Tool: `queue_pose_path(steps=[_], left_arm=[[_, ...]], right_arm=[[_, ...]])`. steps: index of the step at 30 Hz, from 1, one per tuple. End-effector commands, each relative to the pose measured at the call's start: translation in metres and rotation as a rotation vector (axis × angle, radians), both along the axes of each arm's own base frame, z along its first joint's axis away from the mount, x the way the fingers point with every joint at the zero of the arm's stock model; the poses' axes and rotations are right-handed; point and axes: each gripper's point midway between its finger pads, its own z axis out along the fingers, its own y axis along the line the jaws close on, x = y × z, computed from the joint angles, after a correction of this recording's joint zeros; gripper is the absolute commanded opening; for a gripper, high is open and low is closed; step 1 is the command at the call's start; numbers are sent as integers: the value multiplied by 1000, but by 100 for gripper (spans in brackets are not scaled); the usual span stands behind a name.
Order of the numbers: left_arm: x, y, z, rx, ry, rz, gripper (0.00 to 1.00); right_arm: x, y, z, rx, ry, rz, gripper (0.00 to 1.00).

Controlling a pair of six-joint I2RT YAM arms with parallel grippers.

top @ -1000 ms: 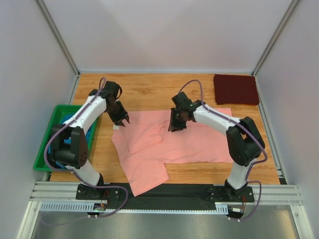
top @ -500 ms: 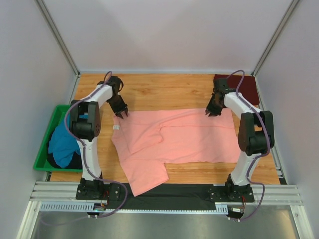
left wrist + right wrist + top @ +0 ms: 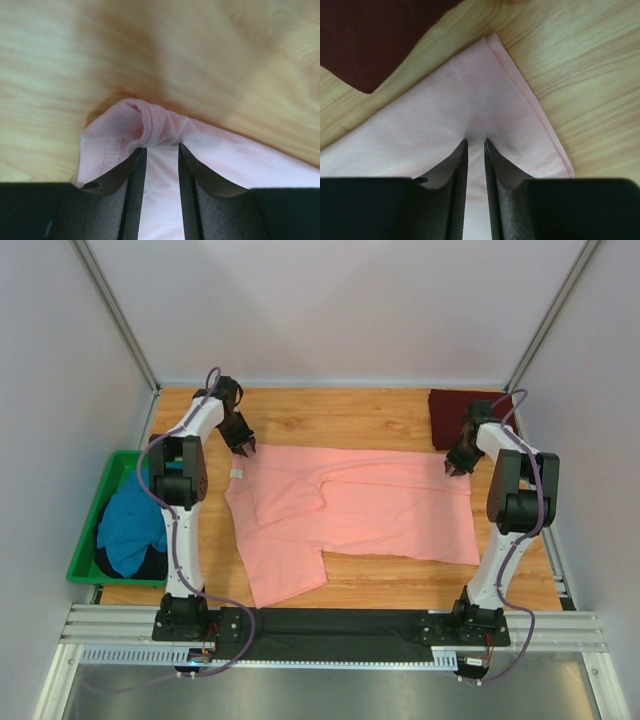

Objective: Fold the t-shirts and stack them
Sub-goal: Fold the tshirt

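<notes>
Two pairs of jaws are each part open over the salmon-pink cotton t-shirt (image 3: 380,510), which lies spread across the wooden worktop (image 3: 330,420). The left gripper (image 3: 160,149) is at a bunched fold of stitched edge at its far-left corner, and the right gripper (image 3: 475,142) near the seamed far-right corner, just beside the folded dark maroon t-shirt (image 3: 375,35). Light, limp and quick to wrinkle, the cloth will probably sag and drag between any holds, so seamed corners and hems look the surest places to take it.

Lab bench (image 3: 330,425) inside white-walled enclosure (image 3: 330,310)
</notes>
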Motion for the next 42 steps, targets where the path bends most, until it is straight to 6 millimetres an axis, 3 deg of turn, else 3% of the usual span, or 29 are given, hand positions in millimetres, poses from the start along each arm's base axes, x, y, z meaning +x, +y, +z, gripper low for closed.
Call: queue_pose_path(steps=[1, 5, 6, 9, 12, 14, 15, 17, 19, 20, 21, 22, 23, 26, 27, 32, 35, 37, 39, 42], left_arm=[[25, 5, -8, 11, -53, -45, 40], [40, -15, 30, -99, -151, -119, 44], [41, -18, 41, -111, -175, -135, 47], [31, -20, 103, -127, -253, -143, 54], [-7, -20, 133, -135, -229, -146, 55], [-28, -24, 140, -153, -222, -154, 59], [-51, -27, 141, -136, -177, -179, 60], [-73, -30, 138, -81, -122, -271, 60], [-103, -41, 131, -37, -45, -345, 59], [-120, -47, 128, -41, -27, -370, 59], [-130, -50, 126, -46, -20, -372, 59], [-138, -50, 126, -47, -18, -359, 59], [-158, -52, 127, -55, -11, -336, 59], [-189, -56, 126, -74, 4, -297, 59], [-211, -59, 120, -90, 32, -274, 59], [-280, -59, 96, -107, 173, -222, 55], [-308, -61, 83, -130, 209, -179, 56], [-325, -81, 83, -278, 249, -151, 58], [-346, -85, 68, -320, 304, -131, 59], [-365, -71, 61, -213, 317, -139, 61]], right_arm=[[10, -25, -17, -80, 10, 11, 22], [20, -24, 5, -68, -14, 13, 22], [31, -23, 25, -64, -49, 7, 22], [19, -20, 65, -40, -30, -36, 25], [-22, -7, 87, 20, 64, -78, 31], [-45, 12, 99, 110, 87, -72, 37], [-69, 22, 96, 147, 159, -70, 39], [-96, 30, 110, 174, 182, -86, 44], [-137, 34, 100, 179, 282, -132, 45], [-150, 37, 109, 199, 256, -185, 48], [-157, 40, 106, 222, 250, -210, 49], [-176, 44, 93, 244, 294, -241, 50], [-182, 44, 94, 253, 284, -292, 51], [-195, 40, 81, 230, 323, -320, 51], [-197, 36, 75, 216, 355, -323, 51], [-195, 26, 58, 205, 389, -329, 50], [-211, 22, 48, 177, 454, -410, 51], [-225, 29, 40, 224, 497, -495, 50], [-229, 28, 33, 247, 487, -552, 50], [-225, 19, 29, 225, 437, -616, 51]])
